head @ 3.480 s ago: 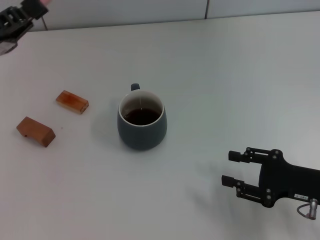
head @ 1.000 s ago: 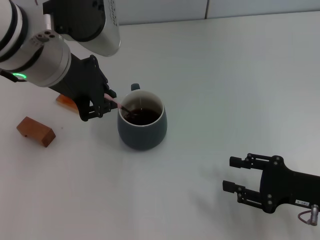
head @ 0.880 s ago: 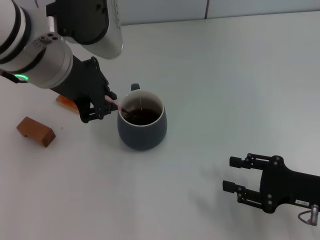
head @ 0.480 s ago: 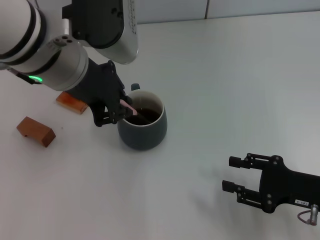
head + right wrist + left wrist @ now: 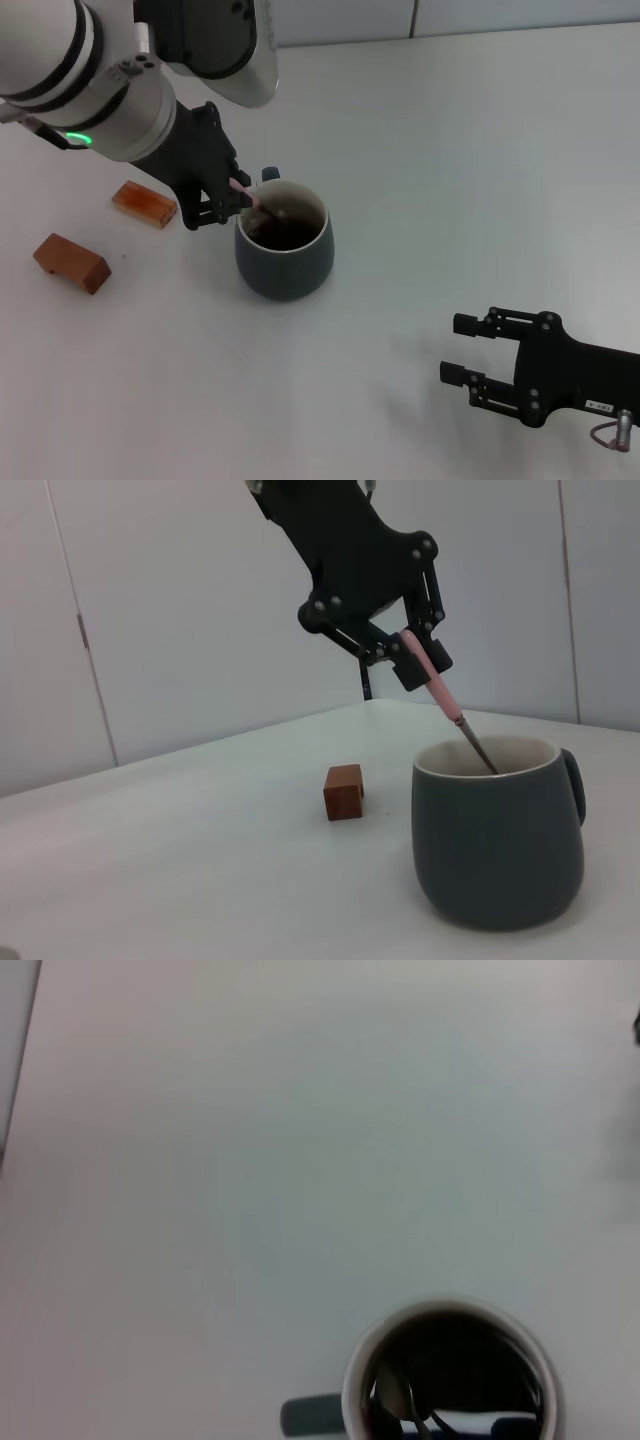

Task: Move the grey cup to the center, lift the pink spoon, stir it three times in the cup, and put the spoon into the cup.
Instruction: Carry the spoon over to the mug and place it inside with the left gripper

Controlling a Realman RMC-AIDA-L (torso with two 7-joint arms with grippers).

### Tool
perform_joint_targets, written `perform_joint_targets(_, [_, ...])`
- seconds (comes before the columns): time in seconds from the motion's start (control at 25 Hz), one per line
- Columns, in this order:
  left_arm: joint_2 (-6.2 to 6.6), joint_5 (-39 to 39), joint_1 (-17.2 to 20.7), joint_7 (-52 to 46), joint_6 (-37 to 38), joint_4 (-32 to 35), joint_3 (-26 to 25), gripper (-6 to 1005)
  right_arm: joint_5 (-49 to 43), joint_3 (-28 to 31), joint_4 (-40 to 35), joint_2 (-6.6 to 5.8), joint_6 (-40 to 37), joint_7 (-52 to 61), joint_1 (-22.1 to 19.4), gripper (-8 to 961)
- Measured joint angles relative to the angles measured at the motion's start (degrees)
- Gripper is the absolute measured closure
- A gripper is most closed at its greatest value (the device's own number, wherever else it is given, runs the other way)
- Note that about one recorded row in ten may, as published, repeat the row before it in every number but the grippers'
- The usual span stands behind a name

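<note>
The grey cup (image 5: 285,248) stands mid-table with dark liquid inside; it also shows in the left wrist view (image 5: 448,1380) and the right wrist view (image 5: 497,828). My left gripper (image 5: 232,192) is just left of the cup's rim, shut on the pink spoon (image 5: 245,193). The spoon slants down into the cup, its bowl in the liquid. In the right wrist view the left gripper (image 5: 415,658) grips the spoon's pink handle (image 5: 438,689) above the rim. My right gripper (image 5: 462,362) is open and empty, low at the front right.
Two brown wooden blocks lie left of the cup, one nearer it (image 5: 144,203) and one farther left (image 5: 70,262). One block (image 5: 343,791) shows beyond the cup in the right wrist view. A pale wall runs along the table's far edge.
My left arm came in from the far left with the spoon and dipped it in the cup. Over the last second the spoon shifted inside the cup. The right arm barely moved.
</note>
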Motion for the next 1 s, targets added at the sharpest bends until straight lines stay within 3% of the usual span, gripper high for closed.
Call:
perform_joint_targets(0.52, [0.0,-0.8,-0.3,0.3,4.7,0.7,-1.2,830,0.0,0.0,0.0,-0.04,0.0,0.1,0.0,350])
perform_joint_targets(1.0, [0.0,-3.3,-0.3,1.0,0.6,-0.4,-0.8,826,0.0,0.0,0.1,-0.04,0.0,0.1,-0.3,350])
